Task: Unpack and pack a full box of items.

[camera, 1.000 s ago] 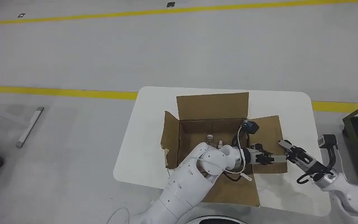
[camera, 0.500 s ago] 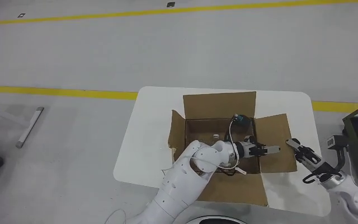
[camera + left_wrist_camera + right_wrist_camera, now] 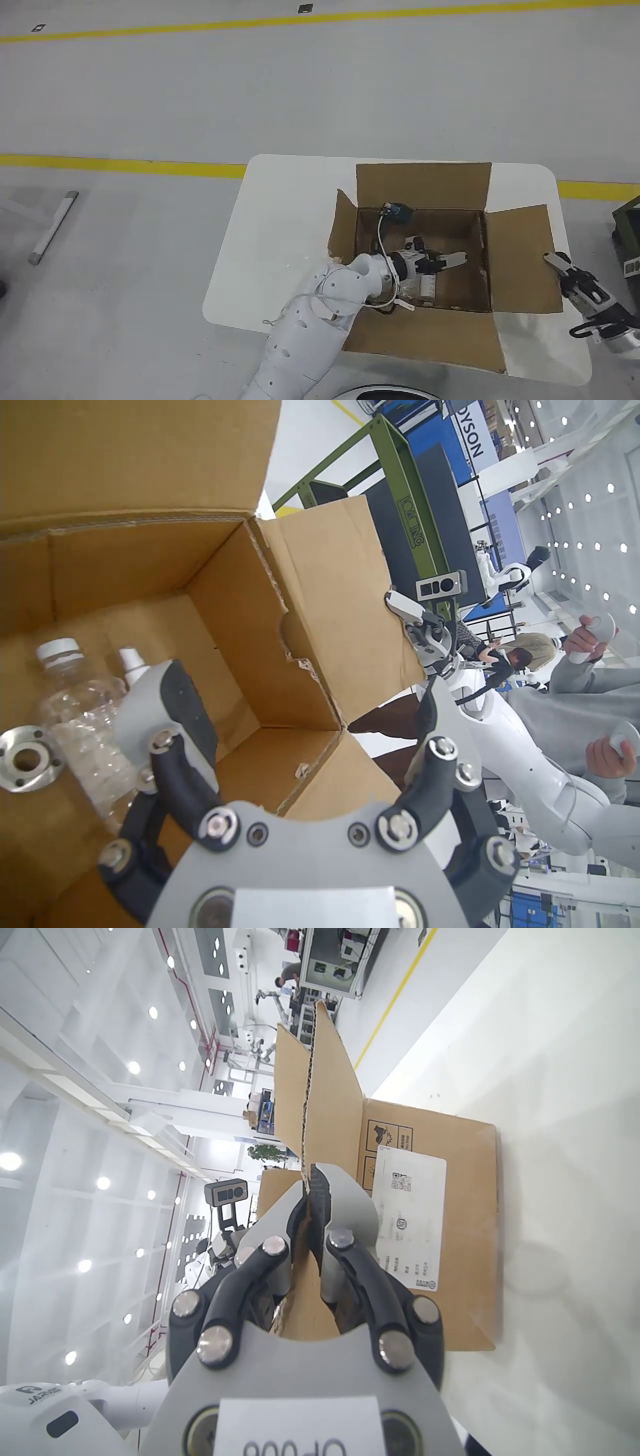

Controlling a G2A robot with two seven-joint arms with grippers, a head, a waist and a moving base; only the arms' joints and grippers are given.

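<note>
Box (image 3: 420, 185) slid rightward on counter (image 3: 270, 230); right hand (image 3: 312, 1188) clenched on side flap (image 3: 320, 1093), apparently dragging it closer. Left hand (image 3: 300, 700) released, above box and plastic bottle (image 3: 75, 700), likely ready to unpack.

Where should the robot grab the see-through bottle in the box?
Probably the neck just under the white cap: the clear bottle has a thin, crinkled body that would likely squash, and the neck looks stiffer. Come in through the open top of the box, since cardboard walls block every side. The left gripper is above the box, jaws open.
</note>
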